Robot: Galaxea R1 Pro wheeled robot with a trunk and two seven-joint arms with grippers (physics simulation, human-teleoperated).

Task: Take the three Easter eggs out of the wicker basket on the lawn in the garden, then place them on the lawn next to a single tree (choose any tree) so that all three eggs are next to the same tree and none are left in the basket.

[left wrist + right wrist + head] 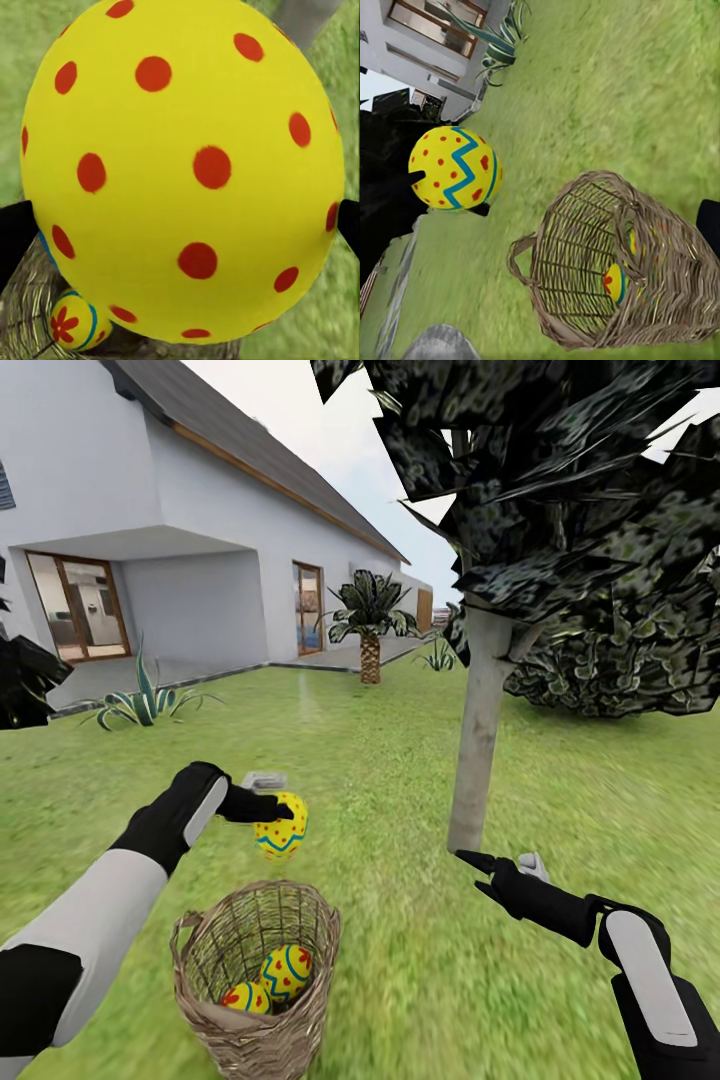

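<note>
While the left tool (268, 808) is clamped on 1 egg (281, 826) above the wicker basket (256, 980), carry it right, level, toward the tree (478, 750); right tool (478, 863) looks open.

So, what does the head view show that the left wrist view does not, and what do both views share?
Head view alone: the white house, the tree with its crown, the palm, the right end effector low near the trunk, and two eggs in the wicker basket.
Left wrist view alone: the held egg's red dots close up, between two dark fingertips.
Both: the held egg, the basket and the lawn.
</note>
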